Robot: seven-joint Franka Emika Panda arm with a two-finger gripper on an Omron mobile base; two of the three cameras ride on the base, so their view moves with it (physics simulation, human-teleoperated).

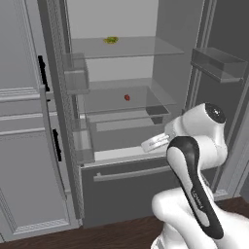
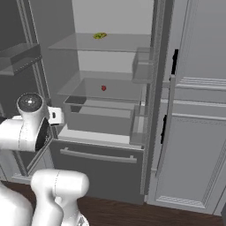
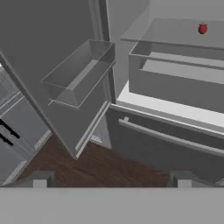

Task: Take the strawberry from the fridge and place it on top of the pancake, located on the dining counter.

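Fridge point(image 1: 121, 185) stands with both doors swung open, pale interior exposed, bottom drawer shut with its horizontal bar point(image 3: 170, 138) across the front. Strawberry point(image 1: 127, 97) sits alone on the middle glass shelf point(image 2: 123, 90), roughly centred on it, touching nothing else; in the hand view it shows at the upper right point(image 3: 202, 29), well apart from the fingers point(image 3: 112, 179) and above them. A small yellow-green item point(image 1: 111, 40) lies on the shelf above the strawberry, farther still from the fingers. The fingers are spread wide, tips far apart at the bottom of the hand view, nothing between them. They are outside the fridge, in front of the lower drawer region and pointed toward the interior; the dark wood floor point(image 3: 100, 168) lies directly ahead of the tips, the drawer bar beyond it. An open fridge door with its clear bin point(image 3: 81, 74) is up and left of the fingers in the hand view. The arm's white wrist point(image 1: 158, 142) sits just in front of the ledge above the drawer. Light grey panelled cabinets point(image 1: 24, 146) with black handles flank the fridge.
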